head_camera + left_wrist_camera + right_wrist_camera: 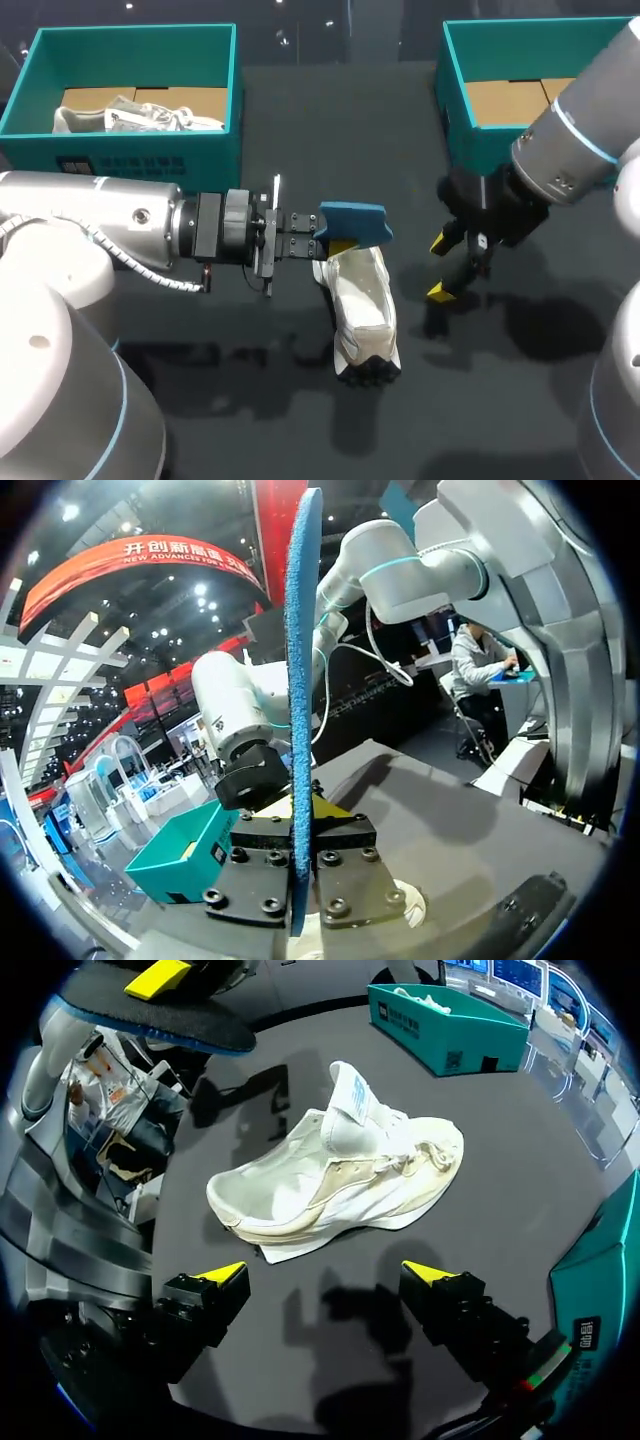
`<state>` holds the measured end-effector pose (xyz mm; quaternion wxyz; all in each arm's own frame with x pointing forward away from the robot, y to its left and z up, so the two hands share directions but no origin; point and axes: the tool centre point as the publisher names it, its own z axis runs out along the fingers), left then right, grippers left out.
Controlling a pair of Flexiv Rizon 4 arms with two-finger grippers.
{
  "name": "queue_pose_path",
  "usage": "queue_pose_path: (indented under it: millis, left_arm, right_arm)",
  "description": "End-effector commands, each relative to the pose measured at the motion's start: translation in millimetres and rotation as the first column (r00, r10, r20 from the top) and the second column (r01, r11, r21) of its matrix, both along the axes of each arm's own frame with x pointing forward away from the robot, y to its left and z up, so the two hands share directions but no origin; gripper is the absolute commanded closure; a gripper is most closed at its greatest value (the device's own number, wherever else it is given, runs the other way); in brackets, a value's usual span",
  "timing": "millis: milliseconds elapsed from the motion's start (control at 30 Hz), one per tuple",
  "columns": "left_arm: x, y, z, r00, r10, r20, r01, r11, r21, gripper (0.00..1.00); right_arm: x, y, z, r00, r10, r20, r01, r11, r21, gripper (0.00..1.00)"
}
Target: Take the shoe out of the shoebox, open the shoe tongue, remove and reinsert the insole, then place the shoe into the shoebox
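Judging from the head view, the task looks about half done. The white sneaker [365, 315] lies on the tabletop [330, 130], out of the empty teal shoebox [478, 140]. The left fingers [303, 247] pinch the blue insole [352, 220] well above the tabletop, and the right fingers [441, 243] hang open nearby. In the left wrist view, the insole stands edge-on, clamped between the fingers. In the right wrist view, the tongue [350, 1110] stands lifted ahead of spread, empty fingers. Reinserting the insole and boxing the sneaker remain.
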<state>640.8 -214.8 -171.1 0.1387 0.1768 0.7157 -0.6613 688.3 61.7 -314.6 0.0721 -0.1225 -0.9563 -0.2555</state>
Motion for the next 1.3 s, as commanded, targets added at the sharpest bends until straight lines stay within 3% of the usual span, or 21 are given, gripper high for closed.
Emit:
queue_pose_path:
  millis: [33, 133, 300, 700, 1300]
  left_arm:
    - [-4.3, 2, 0, 1.000, 0.010, 0.002, -0.010, 1.000, -0.002, 1.00]
    - [-4.3, 2, 0, 1.000, 0.010, 0.002, -0.010, 1.000, -0.002, 1.00]
    - [-12.4, -12, -22, 0.999, -0.008, -0.037, 0.009, 1.000, 0.022, 1.00]
    - [-19.6, -23, -52, 0.992, -0.015, -0.123, 0.020, 0.999, 0.033, 1.00]
    - [-17.9, -24, -62, 0.989, -0.001, -0.145, 0.007, 0.999, 0.041, 1.00]
  right_arm:
    - [-5.0, -2, -3, 1.000, -0.012, 0.019, 0.012, 1.000, 0.010, 0.00]
    - [-5.0, -2, -3, 1.000, -0.012, 0.019, 0.012, 1.000, 0.010, 0.00]
    - [-16.2, 13, -16, 0.998, 0.052, 0.035, -0.050, 0.997, -0.056, 0.00]
    - [-35.6, 28, -37, 0.990, 0.105, 0.090, -0.101, 0.993, -0.055, 0.00]
    - [-40.9, 44, -43, 0.979, 0.166, 0.117, -0.157, 0.984, -0.087, 0.00]
